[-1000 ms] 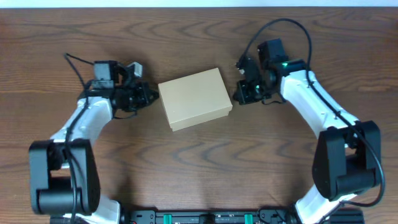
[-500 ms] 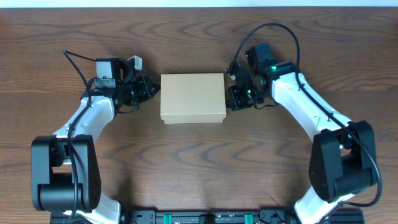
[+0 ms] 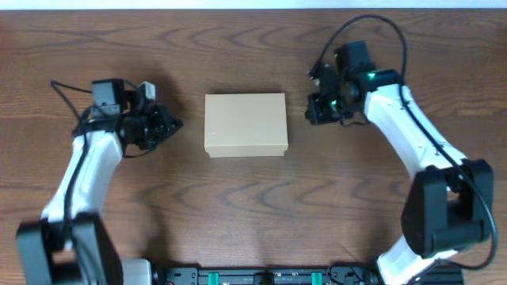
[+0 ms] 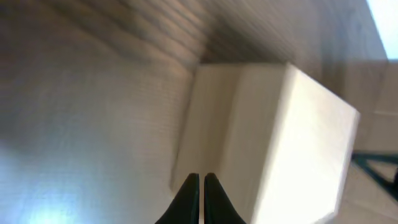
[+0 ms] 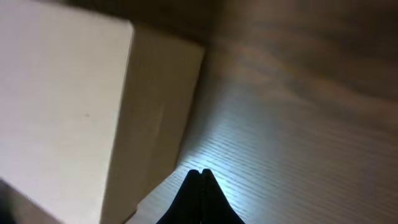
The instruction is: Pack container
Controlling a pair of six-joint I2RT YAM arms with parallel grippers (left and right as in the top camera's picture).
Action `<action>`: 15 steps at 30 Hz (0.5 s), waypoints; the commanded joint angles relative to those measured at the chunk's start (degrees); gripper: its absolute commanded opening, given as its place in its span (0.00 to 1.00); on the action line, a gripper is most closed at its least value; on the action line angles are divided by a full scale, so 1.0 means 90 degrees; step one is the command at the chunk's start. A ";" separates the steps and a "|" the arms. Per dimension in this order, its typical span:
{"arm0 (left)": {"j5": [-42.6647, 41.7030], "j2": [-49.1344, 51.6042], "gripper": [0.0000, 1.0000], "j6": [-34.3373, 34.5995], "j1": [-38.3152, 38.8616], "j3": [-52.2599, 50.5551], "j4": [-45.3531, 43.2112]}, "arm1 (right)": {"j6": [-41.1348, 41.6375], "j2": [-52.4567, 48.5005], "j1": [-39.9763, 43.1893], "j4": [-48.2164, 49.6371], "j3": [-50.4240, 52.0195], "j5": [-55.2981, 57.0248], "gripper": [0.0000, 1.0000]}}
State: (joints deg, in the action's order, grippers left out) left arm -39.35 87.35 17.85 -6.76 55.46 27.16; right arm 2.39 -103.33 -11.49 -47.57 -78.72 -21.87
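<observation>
Overhead view, with both wrist views. The box (image 3: 245, 124) lies flat near the middle of the bench (image 3: 253, 214), its long sides square to the bench edge and its lid down and flush; no flap stands up and no gap shows along the top. My left tool (image 3: 173, 125) sits to the box's left and my right tool (image 3: 314, 111) to its right. Each points at a short end of the box and is apart from it, with bare wood between. Both tools are pressed together and pinch nothing: in the left wrist view the two dark tips run side by side with the barest slit, and in the right wrist view they merge to one point. Those views show the box's side walls close ahead, plain and unmarked. Nothing loose shows beside the box in any view. Judgement: the packing looks finished or nearly so — the contents, if any, are hidden under the shut lid, so I cannot confirm what is inside. What seems left is at most a check that the lid sits fully down.
</observation>
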 commanded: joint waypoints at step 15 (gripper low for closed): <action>-0.0478 -0.4104 0.06 -0.2654 0.0005 0.0170 0.3733 | 0.0104 0.3815 -0.0340 -0.1741 0.0665 0.0056 0.02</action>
State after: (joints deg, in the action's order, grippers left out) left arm -40.77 54.02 -0.25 -6.68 56.40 59.20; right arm 2.46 -73.06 -12.56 -62.43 -76.20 -21.17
